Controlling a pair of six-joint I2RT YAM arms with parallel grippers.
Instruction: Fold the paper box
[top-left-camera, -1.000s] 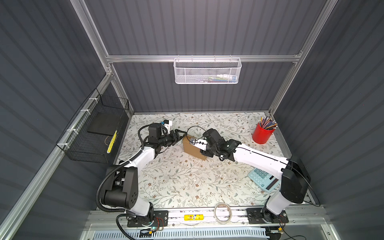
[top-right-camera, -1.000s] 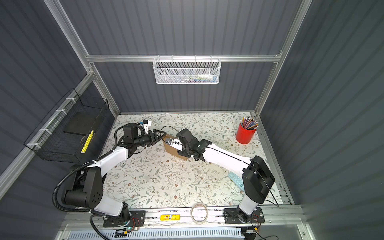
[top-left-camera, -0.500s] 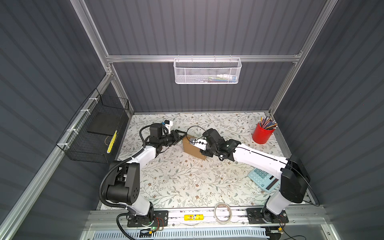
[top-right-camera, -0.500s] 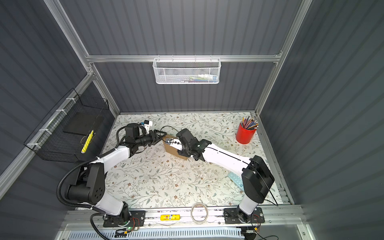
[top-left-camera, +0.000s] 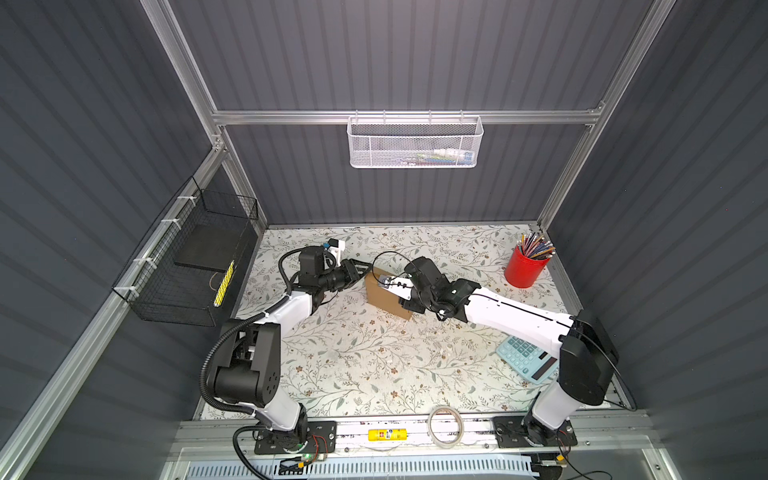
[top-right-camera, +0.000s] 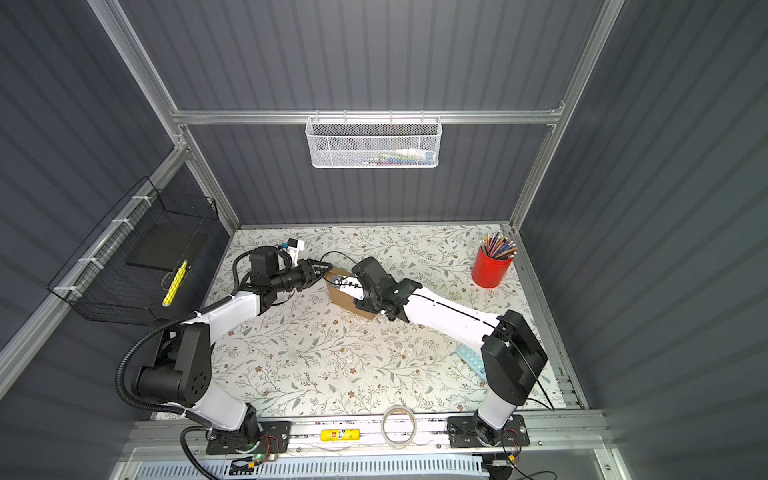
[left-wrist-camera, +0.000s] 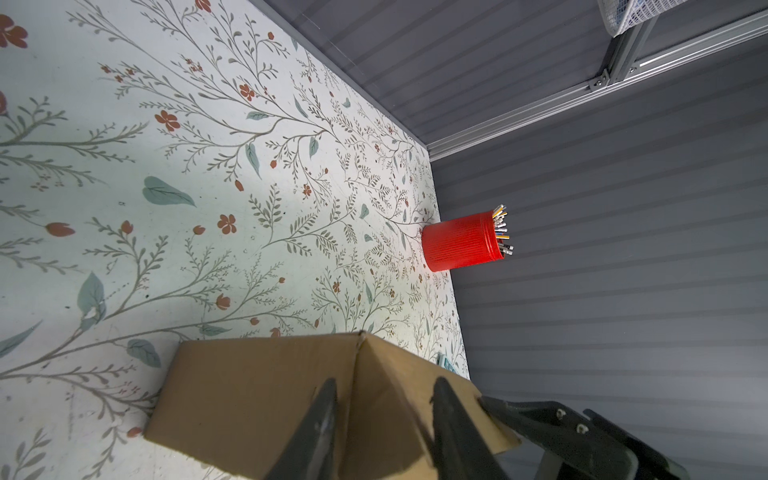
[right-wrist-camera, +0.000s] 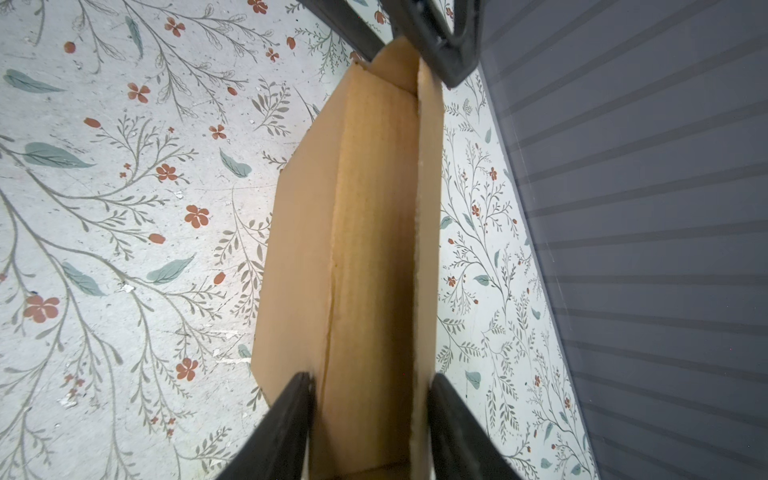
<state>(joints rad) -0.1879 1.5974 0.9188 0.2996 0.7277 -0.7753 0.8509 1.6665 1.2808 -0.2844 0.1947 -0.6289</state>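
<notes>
Two claws meet on one plain brown corrugated paper box (top-left-camera: 384, 297), which rests on the flowered counter (top-left-camera: 365, 365) left of centre.
My right claw (right-wrist-camera: 370, 382) is clamped across the narrow box, one dark finger flat against each matte cardboard face. My left claw (left-wrist-camera: 384, 386) straddles the far folded corner, half closed, and I cannot tell whether it pinches. Ribbed grey walls surround the counter, and a ridged red cup (top-left-camera: 524, 272) of pencils stands near the back right corner.
</notes>
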